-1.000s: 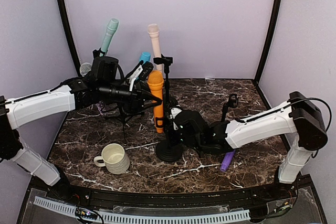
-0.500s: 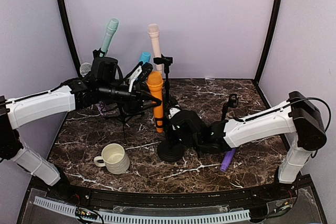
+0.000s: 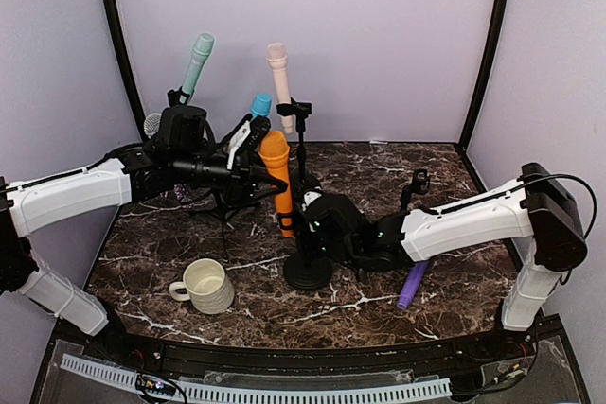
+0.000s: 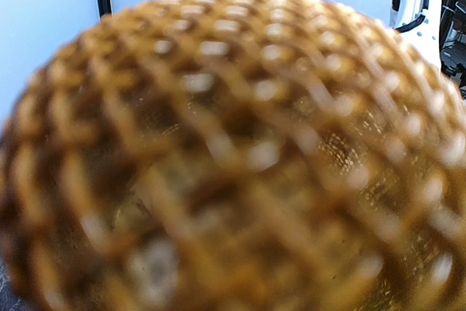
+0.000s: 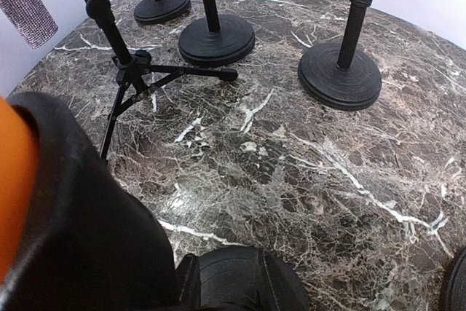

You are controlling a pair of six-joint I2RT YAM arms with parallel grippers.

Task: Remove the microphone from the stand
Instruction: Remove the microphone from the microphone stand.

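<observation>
Left arm (image 3: 76, 194) extended to orange microphone (image 3: 278, 182), right arm (image 3: 464, 219) low at stand (image 3: 308, 273)

Soft even light; close-up blur across orange microphone (image 4: 233, 143).

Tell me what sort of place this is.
Probably a robot test booth, not a stage: plain lilac walls enclose a marble-patterned table crowded with microphone stands and an orange microphone.

Overhead from behind, wrist views close, all sharing orange microphone (image 3: 277, 177)
</observation>
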